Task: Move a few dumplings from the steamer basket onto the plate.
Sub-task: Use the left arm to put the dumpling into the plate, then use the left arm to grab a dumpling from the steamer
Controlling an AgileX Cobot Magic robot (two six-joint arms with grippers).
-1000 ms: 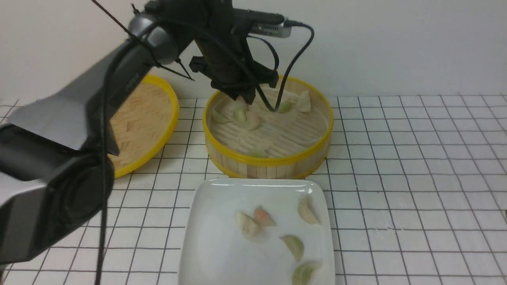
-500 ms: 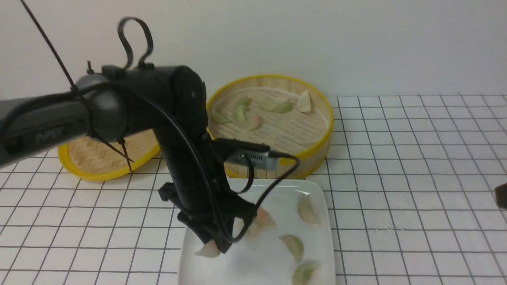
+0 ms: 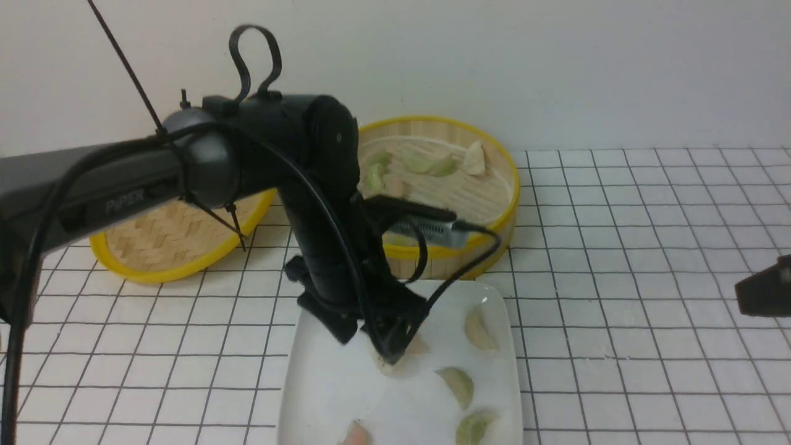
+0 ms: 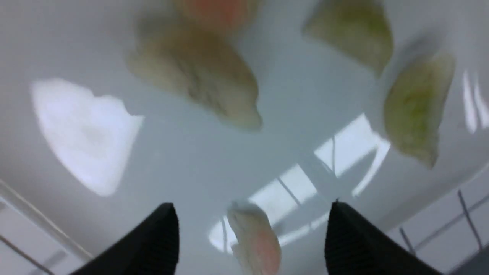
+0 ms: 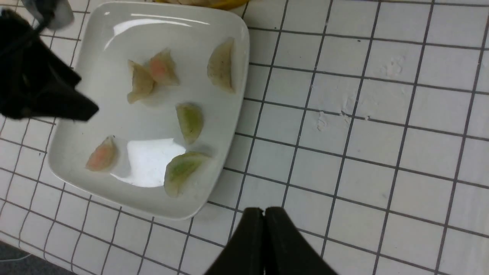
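Note:
The steamer basket (image 3: 494, 233) stands at the back with several dumplings (image 3: 426, 164) on its floor. The white plate (image 3: 334, 383) lies in front of it and holds several dumplings (image 3: 457, 384). My left gripper (image 3: 369, 347) hangs open just above the plate. In the left wrist view (image 4: 252, 206) a pinkish dumpling (image 4: 255, 242) lies on the plate (image 4: 191, 160) between the fingers, touching neither. It also shows in the front view (image 3: 355, 436) and the right wrist view (image 5: 101, 154). My right gripper (image 5: 264, 210) is shut and empty over the tiles, right of the plate (image 5: 107, 38).
A flat woven yellow-rimmed lid (image 3: 160, 238) lies at the back left, behind my left arm. The right gripper (image 3: 763, 293) shows at the right edge of the front view. The table is white tile with a dark grid, and a wall stands close behind the basket.
My left arm came from the steamer to the plate with a dumpling. It has since opened and shifted right, and the dumpling lies on the plate's near part. The right gripper came further into view.

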